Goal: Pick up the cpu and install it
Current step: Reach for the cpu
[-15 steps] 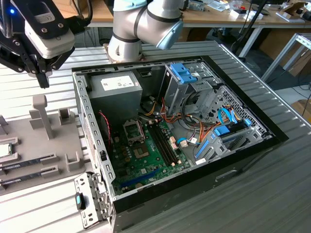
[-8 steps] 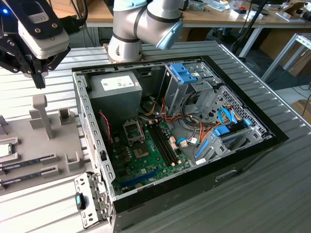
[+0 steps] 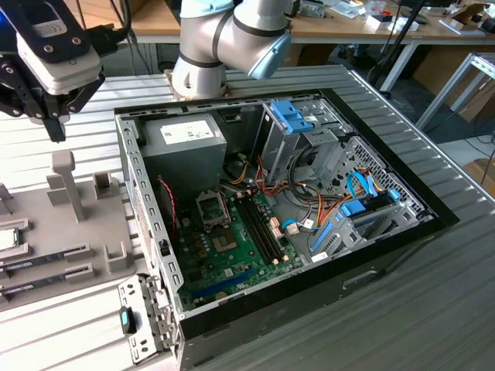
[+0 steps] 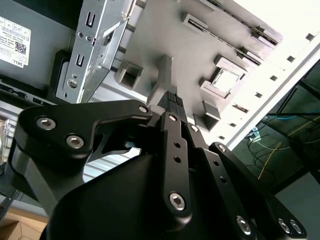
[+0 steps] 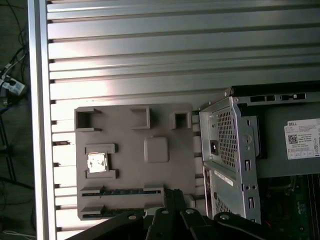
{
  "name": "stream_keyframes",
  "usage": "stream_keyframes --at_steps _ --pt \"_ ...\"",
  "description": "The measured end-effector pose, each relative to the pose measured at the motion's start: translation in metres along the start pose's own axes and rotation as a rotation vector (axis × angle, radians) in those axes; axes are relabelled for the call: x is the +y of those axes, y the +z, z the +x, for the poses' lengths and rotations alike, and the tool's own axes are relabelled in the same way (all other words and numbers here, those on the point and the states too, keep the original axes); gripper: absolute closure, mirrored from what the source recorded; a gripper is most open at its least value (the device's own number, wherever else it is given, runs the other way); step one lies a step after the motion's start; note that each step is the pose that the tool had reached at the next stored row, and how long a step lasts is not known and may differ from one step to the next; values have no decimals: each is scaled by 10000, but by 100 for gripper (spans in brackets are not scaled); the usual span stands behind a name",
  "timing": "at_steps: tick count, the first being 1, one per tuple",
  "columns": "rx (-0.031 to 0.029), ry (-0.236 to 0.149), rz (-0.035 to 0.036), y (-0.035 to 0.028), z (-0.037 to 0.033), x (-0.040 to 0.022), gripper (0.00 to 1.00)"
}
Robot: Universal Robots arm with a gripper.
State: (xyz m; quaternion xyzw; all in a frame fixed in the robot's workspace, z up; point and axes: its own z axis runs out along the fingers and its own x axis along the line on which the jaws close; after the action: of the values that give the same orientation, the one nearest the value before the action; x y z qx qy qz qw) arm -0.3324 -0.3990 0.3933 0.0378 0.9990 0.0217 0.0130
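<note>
One light, fragile cpu point(image 5: 97, 162) lies in the tray point(image 5: 130, 172), best gripped, we judge, by its edges; our claw point(image 5: 172, 192) hangs closed, empty.

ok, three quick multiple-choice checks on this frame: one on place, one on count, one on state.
1. Where is the cpu? A) motherboard socket B) pocket of the grey tray C) on the power supply
2. How many memory sticks on that tray? A) one B) two C) four
3. What does the gripper hold? A) the cpu B) a memory stick C) nothing

1 B: the chip lies in its tray pocket.
2 B: two dark sticks lie in the tray's slots.
3 C: it is shut, with nothing in it.
</note>
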Motion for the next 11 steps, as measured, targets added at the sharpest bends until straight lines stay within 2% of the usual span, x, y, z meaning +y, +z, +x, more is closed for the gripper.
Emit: stream_keyframes --at_steps 11 --pt "0 0 0 -2 77 -6 89"
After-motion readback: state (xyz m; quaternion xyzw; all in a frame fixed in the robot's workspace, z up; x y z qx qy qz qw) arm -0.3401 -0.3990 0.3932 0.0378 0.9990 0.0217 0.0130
